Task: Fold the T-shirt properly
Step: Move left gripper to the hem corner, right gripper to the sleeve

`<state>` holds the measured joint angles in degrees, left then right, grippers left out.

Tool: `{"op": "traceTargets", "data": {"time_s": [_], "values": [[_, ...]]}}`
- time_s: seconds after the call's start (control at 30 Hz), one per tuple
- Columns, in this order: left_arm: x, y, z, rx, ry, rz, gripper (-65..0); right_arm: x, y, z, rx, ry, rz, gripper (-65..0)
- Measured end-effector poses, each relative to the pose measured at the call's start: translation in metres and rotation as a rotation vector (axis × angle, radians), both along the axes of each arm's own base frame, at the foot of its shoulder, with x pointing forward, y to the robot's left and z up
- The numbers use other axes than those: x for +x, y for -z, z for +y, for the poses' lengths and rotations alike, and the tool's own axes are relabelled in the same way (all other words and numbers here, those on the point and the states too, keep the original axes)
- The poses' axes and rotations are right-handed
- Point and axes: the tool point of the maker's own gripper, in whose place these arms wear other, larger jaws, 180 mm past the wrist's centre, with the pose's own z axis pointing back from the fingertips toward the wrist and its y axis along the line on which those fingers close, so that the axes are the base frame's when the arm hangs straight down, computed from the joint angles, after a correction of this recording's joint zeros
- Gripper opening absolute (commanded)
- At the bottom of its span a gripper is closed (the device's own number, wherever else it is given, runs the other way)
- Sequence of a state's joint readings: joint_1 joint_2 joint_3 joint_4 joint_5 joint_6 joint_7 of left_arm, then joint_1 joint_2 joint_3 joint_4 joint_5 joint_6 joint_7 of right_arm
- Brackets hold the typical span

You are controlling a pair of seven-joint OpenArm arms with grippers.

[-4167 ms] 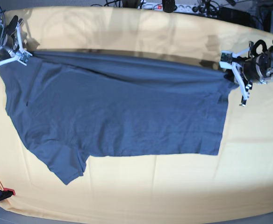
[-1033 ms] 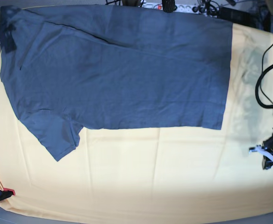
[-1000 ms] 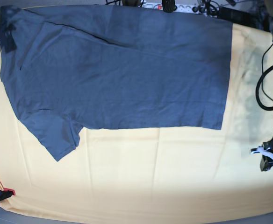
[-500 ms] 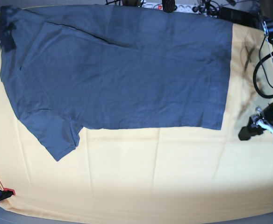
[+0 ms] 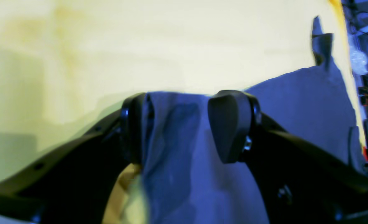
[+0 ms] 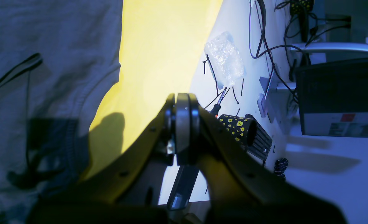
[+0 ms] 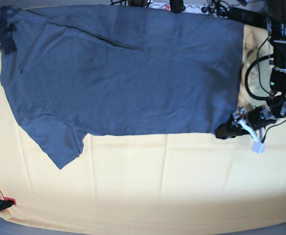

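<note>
Pale yellow tablecloth (image 7: pixel 148 181) covered the whole work surface, creased in faint lines, with cables and a power strip (image 7: pixel 182 7) crowding the far edge. On it the large dark slate-blue cotton T-shirt (image 7: pixel 128 73) lay spread flat across the far half, one short sleeve (image 7: pixel 57 142) pointing toward the near left corner in the base view.

At that view's right, the left gripper (image 7: pixel 226 131) reached low to the shirt's near right hem corner. Its wrist camera showed the jaws spread wide, the two dark fingers (image 5: pixel 229 124) above a flat corner of the blue fabric (image 5: pixel 177 149); the cloth lay below them and was not pinched.

The right gripper (image 6: pixel 182 124) was clenched, its fingers pressed flat together with nothing between them. It hung over the tablecloth's edge just beside the shirt's edge, with a cluttered white desk (image 6: pixel 327 174) beyond.
</note>
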<state>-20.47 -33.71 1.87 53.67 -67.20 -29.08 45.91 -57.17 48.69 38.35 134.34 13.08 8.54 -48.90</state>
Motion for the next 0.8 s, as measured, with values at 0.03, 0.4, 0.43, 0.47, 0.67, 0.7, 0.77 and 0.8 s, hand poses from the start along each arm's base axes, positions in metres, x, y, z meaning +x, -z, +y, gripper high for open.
{"op": "traceTargets", "data": {"time_s": [0.03, 0.4, 0.43, 0.47, 0.67, 0.7, 0.77, 0.8], "values": [[0.0, 0.0, -0.005, -0.012, 0.005, -0.002, -28.6, 0.0, 0.0, 0.0, 0.0, 0.0, -0.001, -65.0], [-0.001, 0.004, -0.006, 0.033, 0.042, 0.033, -64.8, 0.003, -0.003, 0.0, 0.004, 0.004, -0.02, -65.0], [0.0, 0.003, -0.005, 0.036, 0.043, 0.033, -65.0, 0.005, -0.004, 0.001, 0.02, 0.009, -0.037, -60.0], [0.0, 0.002, -0.004, 0.041, 0.042, 0.031, -65.0, 0.009, -0.007, 0.003, 0.047, 0.015, -0.061, -53.4], [0.013, -0.011, -0.005, 0.044, 0.041, -0.004, -65.0, 0.048, -0.007, 0.024, 0.348, -0.054, -0.176, -33.3], [0.015, -0.013, -0.005, 0.046, 0.042, -0.008, -65.0, 0.057, -0.006, 0.02, 0.405, -0.045, -0.199, -33.3], [0.016, -0.014, -0.004, 0.06, 0.045, -0.01, -65.0, 0.074, 0.002, 0.007, 0.536, -0.007, -0.234, -33.3], [0.016, -0.013, -0.003, 0.069, 0.048, -0.008, -65.0, 0.082, 0.007, 0.001, 0.614, 0.01, -0.245, -33.3]]}}
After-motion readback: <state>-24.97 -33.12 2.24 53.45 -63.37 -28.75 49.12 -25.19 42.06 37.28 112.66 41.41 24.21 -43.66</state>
